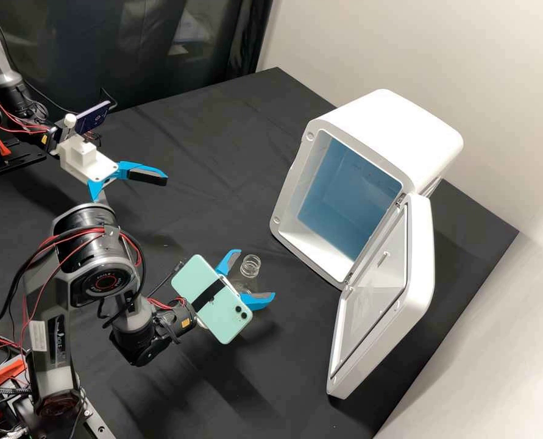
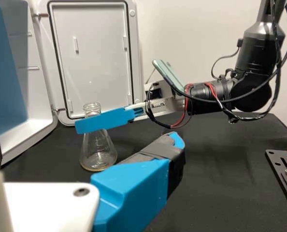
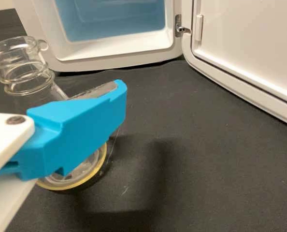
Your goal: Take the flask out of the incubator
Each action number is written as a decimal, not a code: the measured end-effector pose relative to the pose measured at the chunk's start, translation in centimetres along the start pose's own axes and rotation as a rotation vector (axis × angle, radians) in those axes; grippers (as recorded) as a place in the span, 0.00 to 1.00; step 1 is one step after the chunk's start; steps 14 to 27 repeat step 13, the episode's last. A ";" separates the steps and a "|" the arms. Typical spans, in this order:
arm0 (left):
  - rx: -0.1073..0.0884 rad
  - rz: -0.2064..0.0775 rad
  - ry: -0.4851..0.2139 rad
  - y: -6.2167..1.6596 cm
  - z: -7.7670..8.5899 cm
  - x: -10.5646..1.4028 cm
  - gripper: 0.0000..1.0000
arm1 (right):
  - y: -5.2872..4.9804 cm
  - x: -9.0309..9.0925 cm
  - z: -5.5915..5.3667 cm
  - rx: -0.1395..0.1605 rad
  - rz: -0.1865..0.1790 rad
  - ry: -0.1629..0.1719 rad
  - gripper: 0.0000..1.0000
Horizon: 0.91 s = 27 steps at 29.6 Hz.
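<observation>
Bench (image 1: pixel 222 152), flask (image 1: pixel 251 266) partly behind right hand (image 1: pixel 254 275)

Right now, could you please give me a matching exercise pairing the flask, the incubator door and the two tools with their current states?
Things:
1. flask
2. incubator door
3. right tool
4. left tool

States:
A. swung wide open
B. open, raised above the bench, away from the flask
C. upright on the bench, outside the incubator
D. open, one finger on each side of the flask

Pairs: 1-C, 2-A, 3-D, 4-B.
</observation>
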<state>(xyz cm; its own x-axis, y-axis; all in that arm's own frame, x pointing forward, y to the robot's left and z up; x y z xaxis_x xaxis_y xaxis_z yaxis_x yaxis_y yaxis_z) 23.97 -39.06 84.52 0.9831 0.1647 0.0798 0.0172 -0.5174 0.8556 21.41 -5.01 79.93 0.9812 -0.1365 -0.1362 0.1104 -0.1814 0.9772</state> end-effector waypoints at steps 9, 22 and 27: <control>-0.023 -0.002 0.010 -1.27 0.0 -0.4 1.00 | 0.0 0.0 0.0 0.000 0.000 0.000 1.00; -0.057 0.005 0.013 -1.36 -0.1 -0.5 1.00 | 0.0 0.0 0.0 0.001 0.000 0.000 1.00; -0.057 0.005 0.013 -1.36 -0.1 -0.5 1.00 | 0.0 0.0 0.0 0.001 0.000 0.000 1.00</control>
